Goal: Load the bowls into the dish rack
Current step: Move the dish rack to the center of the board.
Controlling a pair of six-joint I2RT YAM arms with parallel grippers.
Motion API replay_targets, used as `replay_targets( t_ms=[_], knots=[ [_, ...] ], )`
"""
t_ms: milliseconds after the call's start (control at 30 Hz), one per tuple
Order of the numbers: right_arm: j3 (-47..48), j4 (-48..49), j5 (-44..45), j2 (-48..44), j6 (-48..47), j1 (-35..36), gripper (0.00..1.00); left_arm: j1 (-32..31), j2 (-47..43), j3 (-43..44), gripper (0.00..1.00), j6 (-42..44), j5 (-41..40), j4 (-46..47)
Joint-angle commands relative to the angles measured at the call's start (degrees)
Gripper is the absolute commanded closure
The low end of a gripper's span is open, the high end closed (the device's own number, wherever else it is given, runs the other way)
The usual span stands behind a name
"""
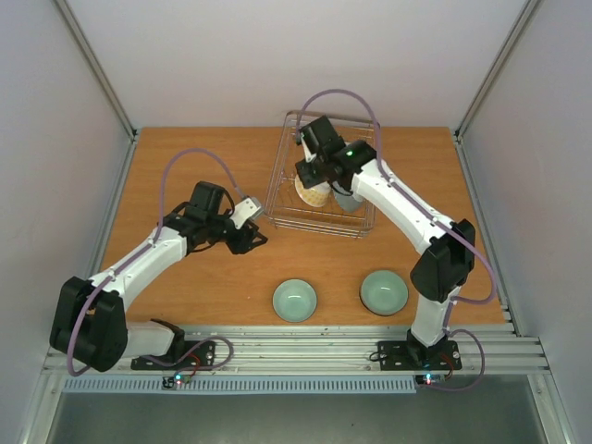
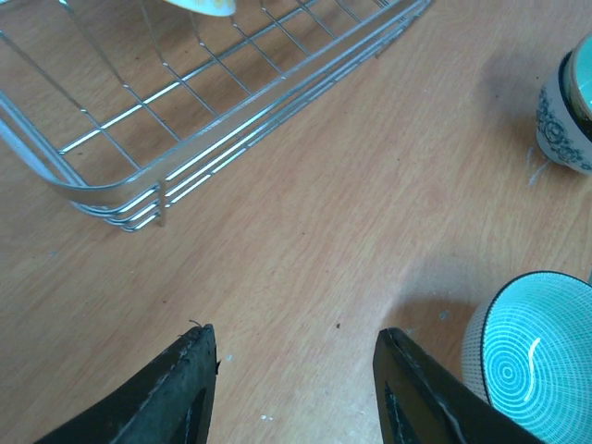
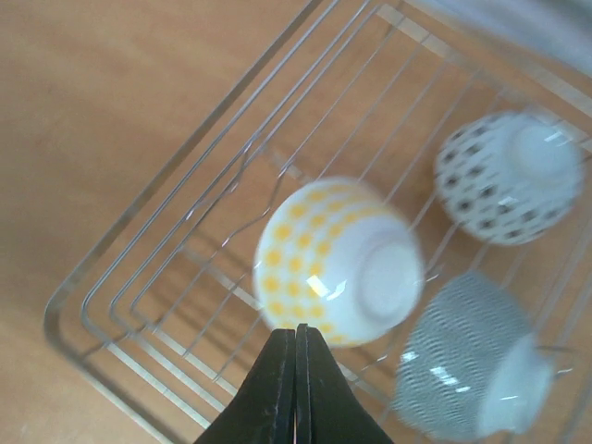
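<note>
From above: two green bowls (image 1: 295, 301) sit on the table (image 1: 185, 166), and the right gripper (image 1: 308, 176) hangs over the dish rack (image 1: 277, 199).

Left wrist: the left gripper (image 2: 294, 338) has its jaws apart, empty.

Right wrist: the jaws are pressed together (holding nothing) above the yellow-spotted bowl (image 3: 338, 259), which lies in the rack.

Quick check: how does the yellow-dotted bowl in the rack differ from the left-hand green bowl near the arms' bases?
Place: the yellow-dotted bowl sits inside the dish rack; the green bowl stands on the table outside it. Pose: the yellow-dotted bowl is tipped, foot ring showing; the green bowl is upright, mouth up. Shared: both are small round bowls.
</note>
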Motion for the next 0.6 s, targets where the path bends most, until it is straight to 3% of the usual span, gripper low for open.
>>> replay_targets(
  t_ms=[0, 300, 567],
  knots=[
    [-8.31, 1.49, -7.73, 0.12, 3.82, 1.76, 0.99, 2.28, -2.30, 0.64, 0.53, 0.76, 0.06, 1.65],
    [-13.36, 4.50, -12.54, 2.53, 5.22, 2.92, 0.99, 9.61, -3.70, 0.37, 0.53, -1.11, 4.31, 1.85],
    [-16.36, 7.28, -15.41, 6.44, 6.67, 3.64, 0.99, 10.66, -3.41, 1.20, 0.53, -1.37, 5.91, 0.79]
  ],
)
